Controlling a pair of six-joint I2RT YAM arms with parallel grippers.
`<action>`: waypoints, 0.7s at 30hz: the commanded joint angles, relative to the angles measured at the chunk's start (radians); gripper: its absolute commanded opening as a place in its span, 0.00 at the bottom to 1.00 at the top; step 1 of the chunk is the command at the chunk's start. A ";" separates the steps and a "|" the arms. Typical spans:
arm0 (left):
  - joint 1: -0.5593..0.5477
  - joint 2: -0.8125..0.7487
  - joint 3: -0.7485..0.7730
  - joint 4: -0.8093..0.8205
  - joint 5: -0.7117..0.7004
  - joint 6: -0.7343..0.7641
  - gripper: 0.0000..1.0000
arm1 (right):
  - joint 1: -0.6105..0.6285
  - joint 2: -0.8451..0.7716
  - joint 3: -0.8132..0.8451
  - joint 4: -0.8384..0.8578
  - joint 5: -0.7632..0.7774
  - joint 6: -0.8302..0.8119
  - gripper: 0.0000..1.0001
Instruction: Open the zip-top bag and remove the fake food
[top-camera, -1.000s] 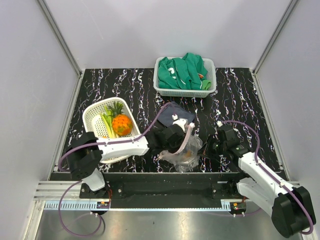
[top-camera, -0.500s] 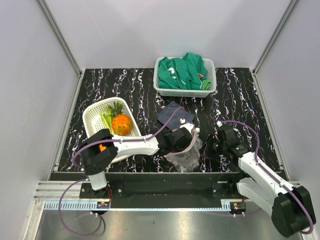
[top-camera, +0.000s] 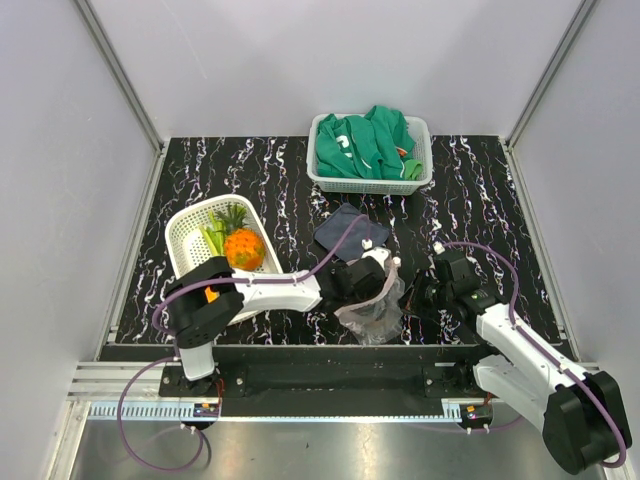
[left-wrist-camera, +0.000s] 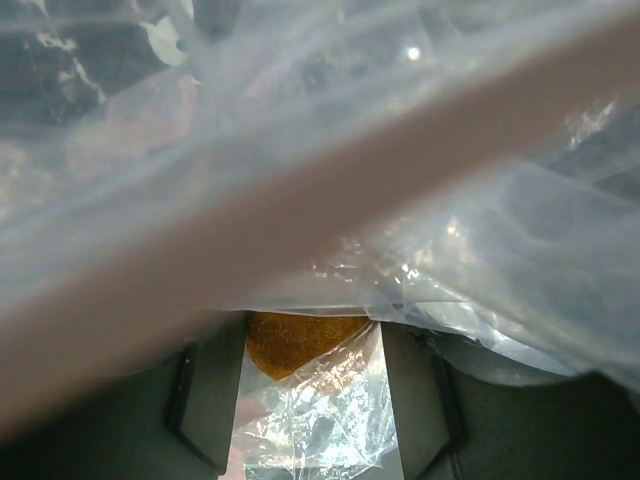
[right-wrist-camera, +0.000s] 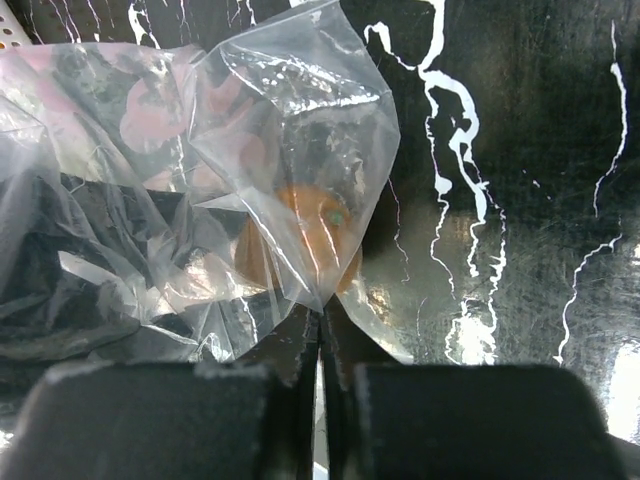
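Observation:
The clear zip-top bag (top-camera: 375, 315) lies crumpled near the table's front edge between both arms. My left gripper (top-camera: 372, 285) is pushed into its mouth. In the left wrist view (left-wrist-camera: 312, 332) the jaws stand apart, with film and an orange-brown food piece (left-wrist-camera: 298, 345) between the fingertips; the pinkish zip strip (left-wrist-camera: 300, 205) crosses the frame. My right gripper (top-camera: 418, 296) is shut on a fold of the bag (right-wrist-camera: 150, 200), fingers pressed together in the right wrist view (right-wrist-camera: 322, 315). A round orange piece (right-wrist-camera: 320, 225) shows inside the bag. The orange pineapple (top-camera: 243, 250) and pale leek (top-camera: 214, 243) lie in a white basket (top-camera: 185, 225).
A white basket (top-camera: 424, 180) holding a green garment (top-camera: 362, 145) stands at the back. A dark grey-blue cloth (top-camera: 345, 226) lies just behind the bag. Walls close in the black marbled table (top-camera: 480, 200) on three sides.
My left arm has swung right and its gripper has pushed further into the bag. The bag has shifted slightly. The right arm has not moved.

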 joint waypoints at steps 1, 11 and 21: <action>0.008 -0.046 -0.067 0.014 0.023 -0.048 0.55 | -0.003 0.007 0.007 -0.021 -0.033 0.028 0.22; 0.051 -0.160 -0.134 0.067 0.107 -0.128 0.61 | -0.003 -0.048 -0.025 -0.050 -0.116 0.036 0.54; 0.068 -0.144 -0.124 0.049 0.093 -0.133 0.58 | -0.003 -0.056 -0.101 -0.012 -0.160 0.053 0.61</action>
